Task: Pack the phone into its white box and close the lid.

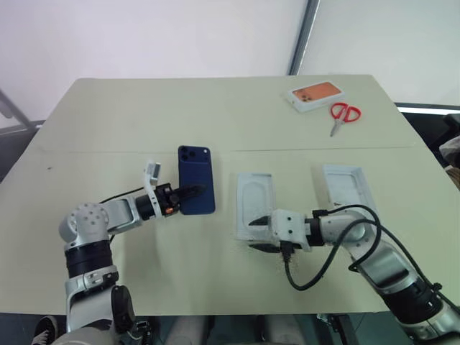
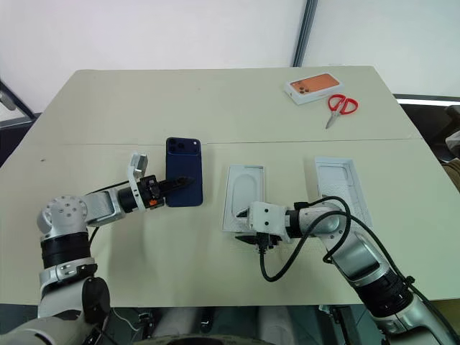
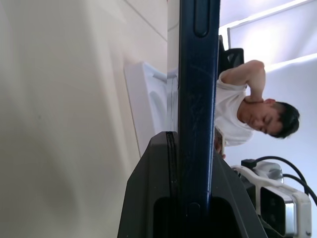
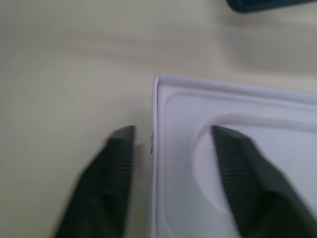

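Note:
My left gripper [image 1: 192, 192] is shut on the left long edge of the dark blue phone [image 1: 198, 172]. The phone is held about level with its back up and its camera cluster at the far end. In the left wrist view the phone [image 3: 198, 99] runs edge-on between the fingers. Just right of it the white box [image 1: 253, 195] lies on the table, with an oval-recessed white card showing inside. My right gripper [image 1: 260, 233] is open at the box's near corner. One finger is over the box [image 4: 257, 114] and the other over the table. The lid [image 1: 347, 187] lies further right, ridged white face up.
A white box with an orange phone print [image 1: 315, 95] and red-handled scissors [image 1: 343, 115] lie at the table's far right. A black cable [image 1: 323, 266] loops off my right forearm. A person in a white shirt [image 3: 237, 119] sits beyond the table.

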Robot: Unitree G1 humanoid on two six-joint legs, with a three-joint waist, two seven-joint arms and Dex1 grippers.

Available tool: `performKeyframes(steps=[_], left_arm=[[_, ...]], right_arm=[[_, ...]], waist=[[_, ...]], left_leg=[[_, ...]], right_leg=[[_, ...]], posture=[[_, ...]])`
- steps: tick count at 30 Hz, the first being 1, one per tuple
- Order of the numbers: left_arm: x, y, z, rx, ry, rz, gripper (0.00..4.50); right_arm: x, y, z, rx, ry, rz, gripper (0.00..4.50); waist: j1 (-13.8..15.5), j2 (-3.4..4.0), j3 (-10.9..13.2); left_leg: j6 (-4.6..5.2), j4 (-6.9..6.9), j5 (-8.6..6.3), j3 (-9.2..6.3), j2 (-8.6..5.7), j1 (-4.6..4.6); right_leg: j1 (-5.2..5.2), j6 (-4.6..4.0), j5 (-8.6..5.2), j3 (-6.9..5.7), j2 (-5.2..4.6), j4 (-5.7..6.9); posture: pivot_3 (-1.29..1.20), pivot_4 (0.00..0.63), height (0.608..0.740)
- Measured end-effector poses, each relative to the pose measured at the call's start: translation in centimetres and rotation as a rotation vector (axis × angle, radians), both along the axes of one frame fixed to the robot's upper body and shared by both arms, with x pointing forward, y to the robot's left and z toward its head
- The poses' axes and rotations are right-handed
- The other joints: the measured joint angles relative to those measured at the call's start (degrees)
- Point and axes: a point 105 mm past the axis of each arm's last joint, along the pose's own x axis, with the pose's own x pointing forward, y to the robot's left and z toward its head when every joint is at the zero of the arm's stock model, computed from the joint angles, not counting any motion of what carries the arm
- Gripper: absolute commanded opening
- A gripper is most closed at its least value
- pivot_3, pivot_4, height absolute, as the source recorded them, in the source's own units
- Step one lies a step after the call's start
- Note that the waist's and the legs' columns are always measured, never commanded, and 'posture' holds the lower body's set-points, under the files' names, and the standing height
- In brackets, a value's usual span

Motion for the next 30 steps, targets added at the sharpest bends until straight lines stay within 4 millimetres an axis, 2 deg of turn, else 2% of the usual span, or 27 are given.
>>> performKeyframes(steps=[11,13,20,24,30], left_arm=[[0.1,-0.1,0.1,0.006,-0.001,0.004,0.00],[0.1,-0.1,0.1,0.008,0.001,0.003,0.00],[0.1,-0.4,0.1,0.013,0.002,-0.007,0.00],[0.1,-0.8,0.4,-0.003,-0.003,-0.020,0.00],[0.1,-0.8,0.5,-0.003,-0.004,-0.020,0.00]], right_arm=[[-0.1,-0.2,-0.2,-0.010,-0.002,-0.002,1.56],[-0.1,-0.2,-0.2,-0.008,0.003,-0.005,1.01],[-0.2,0.5,-0.1,0.008,0.011,-0.017,1.01],[0.2,1.8,-0.1,0.027,-0.002,-0.022,1.01],[0.5,4.7,-0.1,0.074,-0.010,0.004,1.01]], waist=[[0.02,0.00,0.00],[0.02,0.00,0.00],[-0.12,-0.01,-0.01],[-0.42,-0.01,-0.01],[-0.20,-0.01,-0.01]], left_leg=[[0.00,0.01,0.00,-0.01,0.00,0.01],[0.00,0.01,0.00,-0.01,0.00,0.01],[0.00,0.01,0.00,-0.02,0.02,0.01],[-0.02,0.00,0.01,-0.02,0.07,0.03],[-0.26,-0.01,0.15,-0.02,0.05,0.02]], right_leg=[[0.03,0.00,0.00,-0.01,0.00,0.00],[0.03,0.00,0.00,-0.01,0.00,0.00],[0.02,0.00,0.00,-0.01,0.03,0.00],[0.00,-0.01,0.00,0.00,0.07,0.03],[-0.03,-0.01,0.00,0.01,0.07,0.05]], posture=[[0.00,0.150,0.740],[0.00,0.150,0.740],[0.00,0.150,0.740],[0.00,0.150,0.740],[0.00,0.150,0.740]])
